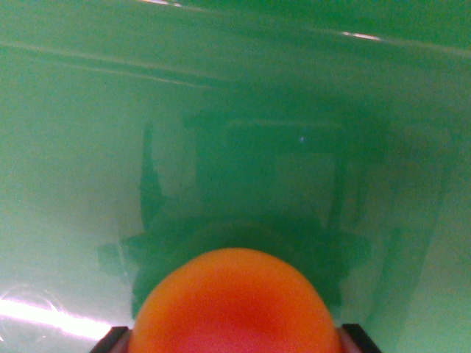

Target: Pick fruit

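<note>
An orange round fruit (pixel 235 305) fills the bottom middle of the wrist view, close to the camera and blurred. Dark fingertips (pixel 110 340) show at its lower left and lower right, pressed against its sides, so my gripper (pixel 235 344) is shut on the fruit. Behind it lies a glossy green surface (pixel 88 147) with a dark reflection or shadow of the gripper on it. I cannot tell whether the fruit touches the surface.
The green surface (pixel 368 110) has a curved rim or ridge (pixel 221 66) running across the top of the wrist view, with bright light glints at the top and at the lower left.
</note>
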`<move>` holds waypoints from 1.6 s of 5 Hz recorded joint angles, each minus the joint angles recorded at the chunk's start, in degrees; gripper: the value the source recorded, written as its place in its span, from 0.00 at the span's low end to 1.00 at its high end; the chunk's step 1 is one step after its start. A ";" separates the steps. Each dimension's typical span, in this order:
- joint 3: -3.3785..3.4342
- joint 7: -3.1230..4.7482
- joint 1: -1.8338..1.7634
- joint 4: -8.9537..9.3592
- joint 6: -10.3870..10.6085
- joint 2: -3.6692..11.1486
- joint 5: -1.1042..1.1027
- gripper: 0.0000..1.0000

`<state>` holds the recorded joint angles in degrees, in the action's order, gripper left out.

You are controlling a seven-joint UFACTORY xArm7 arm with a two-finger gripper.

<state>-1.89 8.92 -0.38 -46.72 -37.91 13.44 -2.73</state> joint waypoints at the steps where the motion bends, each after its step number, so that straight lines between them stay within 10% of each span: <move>1: 0.00 0.00 0.00 0.00 0.00 0.00 0.00 1.00; 8: 0.02 0.10 -0.02 -2.10 -3.23 -1.14 0.03 1.00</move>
<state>-1.88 9.02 -0.39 -48.82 -41.14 12.30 -2.69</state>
